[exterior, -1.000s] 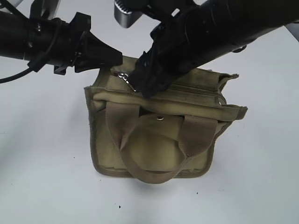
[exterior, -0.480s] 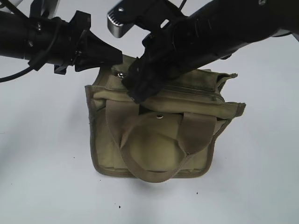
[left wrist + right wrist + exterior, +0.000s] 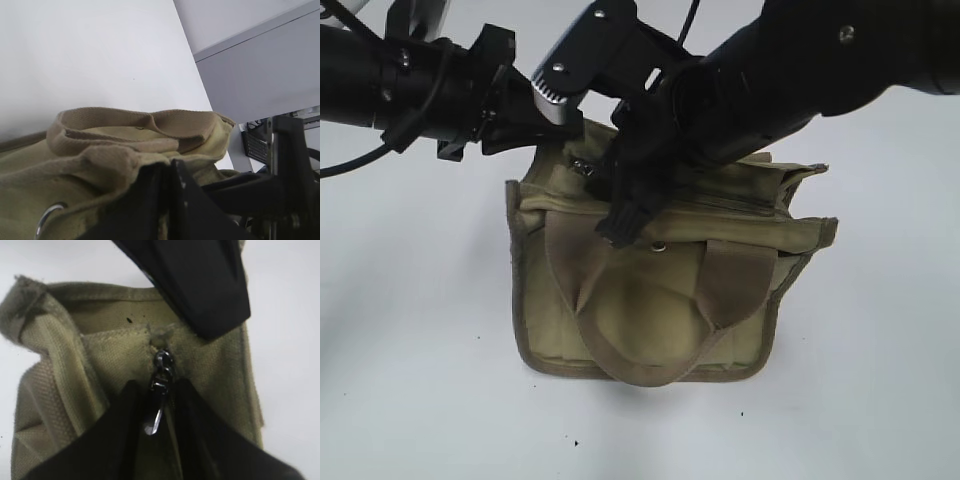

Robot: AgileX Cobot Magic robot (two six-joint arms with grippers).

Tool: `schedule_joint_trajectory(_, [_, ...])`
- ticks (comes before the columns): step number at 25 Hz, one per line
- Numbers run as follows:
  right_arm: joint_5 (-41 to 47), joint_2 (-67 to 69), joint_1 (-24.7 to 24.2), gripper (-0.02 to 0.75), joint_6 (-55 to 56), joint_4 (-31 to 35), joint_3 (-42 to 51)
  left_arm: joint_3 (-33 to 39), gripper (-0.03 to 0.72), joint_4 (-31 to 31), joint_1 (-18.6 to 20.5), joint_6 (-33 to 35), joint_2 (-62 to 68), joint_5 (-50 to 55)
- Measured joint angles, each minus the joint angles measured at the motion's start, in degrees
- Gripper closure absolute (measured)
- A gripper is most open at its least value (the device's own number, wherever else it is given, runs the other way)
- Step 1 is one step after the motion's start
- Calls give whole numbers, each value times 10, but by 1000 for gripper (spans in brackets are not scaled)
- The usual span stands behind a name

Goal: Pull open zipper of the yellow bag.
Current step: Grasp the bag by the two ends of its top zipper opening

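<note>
White counter (image 3: 410, 350) carried the yellow bag (image 3: 645, 320), standing at the centre of the exterior view with its handles toward six o'clock. Over the last second the right arm had swung toward nine o'clock along the bag's top, and its hand (image 3: 152, 410) had narrowed from fairly wide to a slim gap. That suggested the grasp on the pull was being made, with the drag along the zipper (image 3: 740, 205) not yet begun; the zipper looked closed across the top. In the right wrist view the silver pull tab (image 3: 157, 400) hung between the two dark fingers (image 3: 122, 435), very close, though whether they pinched it I could not tell. The left hand (image 3: 167, 200), at ten o'clock, was clamped shut on the bag's top edge, holding it steady.
</note>
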Motion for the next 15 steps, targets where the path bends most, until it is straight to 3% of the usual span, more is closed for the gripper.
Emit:
schedule_joint_trajectory(5, [11, 1, 0, 729, 20, -15, -2, 0, 669, 0, 0, 0, 0, 1])
schedule_joint_trajectory(11, [33, -2, -3, 736, 33, -27, -2, 0, 670, 0, -1, 0, 1, 7])
schedule_joint_trajectory(15, [104, -26, -26, 736, 80, -45, -2, 0, 669, -3, -2, 0, 1, 18])
